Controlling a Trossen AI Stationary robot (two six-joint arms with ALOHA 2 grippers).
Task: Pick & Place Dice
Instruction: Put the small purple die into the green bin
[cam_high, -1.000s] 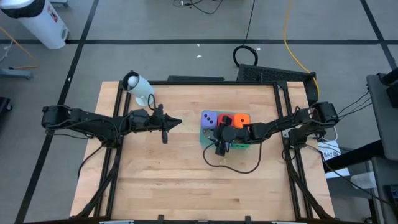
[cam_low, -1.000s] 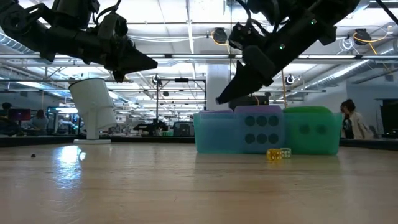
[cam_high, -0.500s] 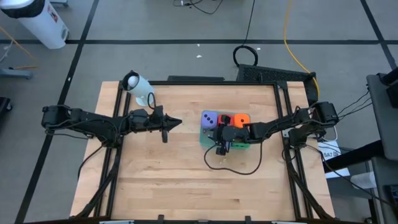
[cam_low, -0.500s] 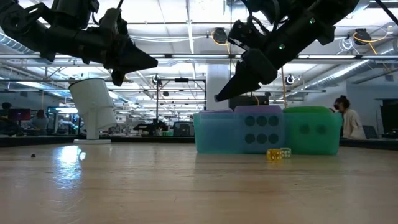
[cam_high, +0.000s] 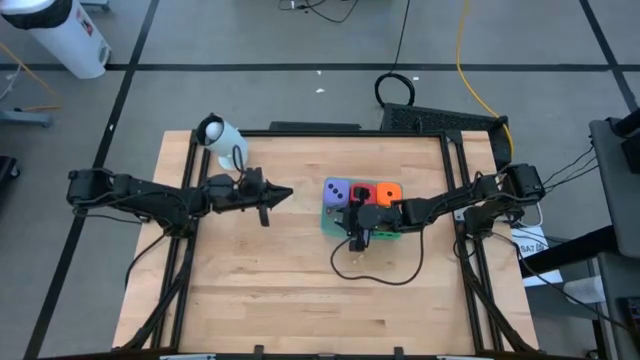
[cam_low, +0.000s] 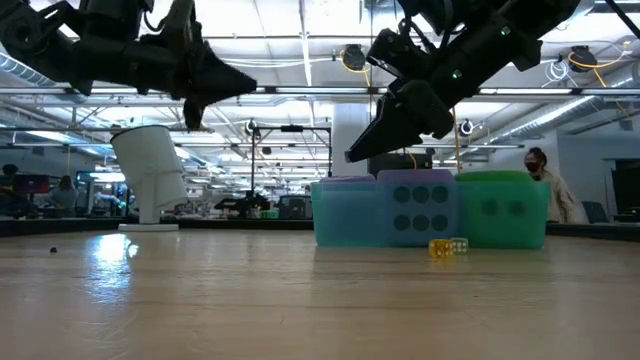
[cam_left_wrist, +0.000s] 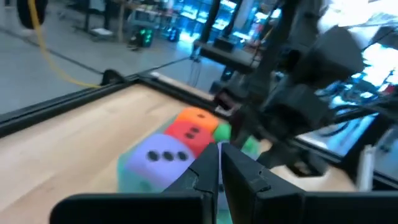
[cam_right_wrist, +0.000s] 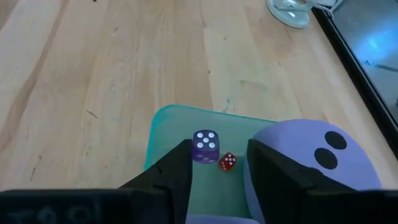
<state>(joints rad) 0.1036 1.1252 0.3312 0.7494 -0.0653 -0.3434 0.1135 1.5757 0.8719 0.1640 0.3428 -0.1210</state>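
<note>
From above: wooden table (cam_high: 300, 270), teal tray (cam_high: 327, 222) right of centre w/ big foam dice packed on it, a purple die (cam_high: 339, 191), red die (cam_high: 361, 192) and orange die (cam_high: 388, 190) in a row, green die (cam_high: 384, 234) just nearer. Right gripper (cam_high: 354, 238) hangs over the tray's near-left corner; left gripper (cam_high: 284, 194) sits well to the left of the tray, tips pointing at it, fingers pressed together. White cylinder (cam_high: 220, 135) at the far-left corner. Low view: tray wall (cam_low: 345, 215) w/ a purple die (cam_low: 420, 207) and green die (cam_low: 498, 208) showing through, two tiny dice (cam_low: 449, 247) on the table just in front; both arms up off the table; a person (cam_low: 545, 186) in the room behind. Left wrist: closed fingers (cam_left_wrist: 219, 168) aimed at purple, red, orange cubes. Right wrist: fingers (cam_right_wrist: 177, 168) apart w/ a gap, holding nothing; between them, on the tray floor, a small purple die (cam_right_wrist: 205, 146) and a small red die (cam_right_wrist: 227, 161), large purple die (cam_right_wrist: 314, 155) just beside.
</note>
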